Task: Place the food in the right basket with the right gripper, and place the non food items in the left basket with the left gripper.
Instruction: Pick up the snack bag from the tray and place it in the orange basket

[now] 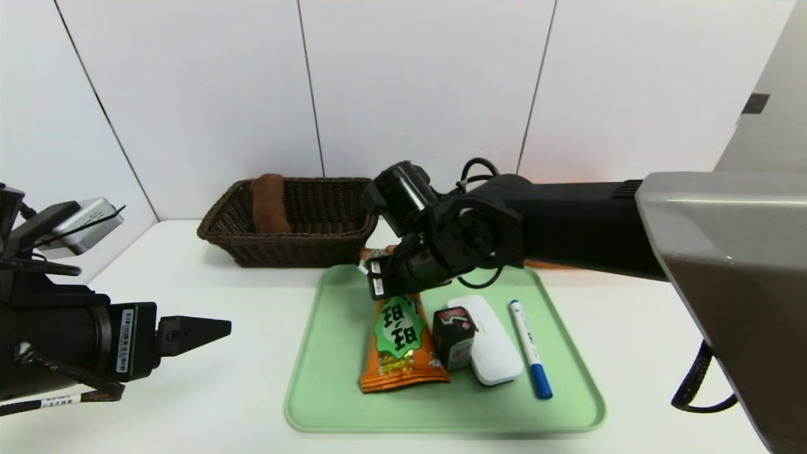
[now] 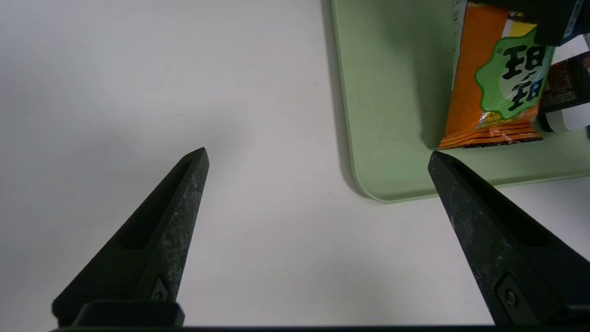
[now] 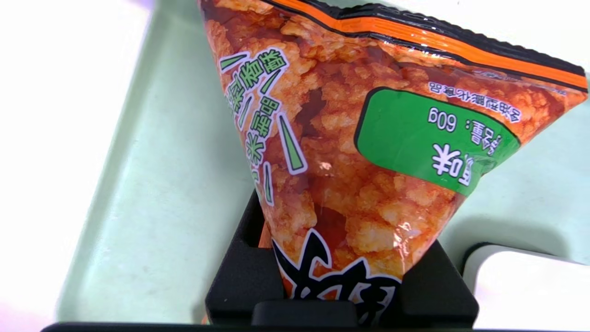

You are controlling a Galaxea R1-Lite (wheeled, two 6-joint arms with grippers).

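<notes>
- An orange snack bag (image 1: pixel 396 372) lies lengthwise over the green tray (image 1: pixel 353 413), its upper part pinched in the right end effector (image 3: pixel 345 230); its lower end still rests on the tray.
- The step in hand appears to be the food half of the sort: securing the snack for the right basket.
- The next move calls for a lift straight up, then a swing toward the robot's right, with the grip kept firm enough to hold the slick wrapper yet gentle enough to spare the contents.
- Just beside the bag, a small dark carton (image 1: pixel 454 337) stands against a white case (image 1: pixel 495 347); a low swing could knock either one.
- Farther right on the tray lies a blue-capped marker (image 1: pixel 533 353), which, like the case, looks bound for the left basket. The carton's contents cannot be told.
- Behind the tray, toward the robot's left, a dark wicker basket (image 1: pixel 302 239) holds a brown, soft-looking item (image 1: pixel 269 205).
- An orange edge (image 1: pixel 555 265) shows behind the right arm, likely the right basket, mostly hidden.
- Over the white counter (image 1: pixel 189 403), left of the tray, the left end effector (image 2: pixel 318 153) waits idle, spread wide and holding nothing.
</notes>
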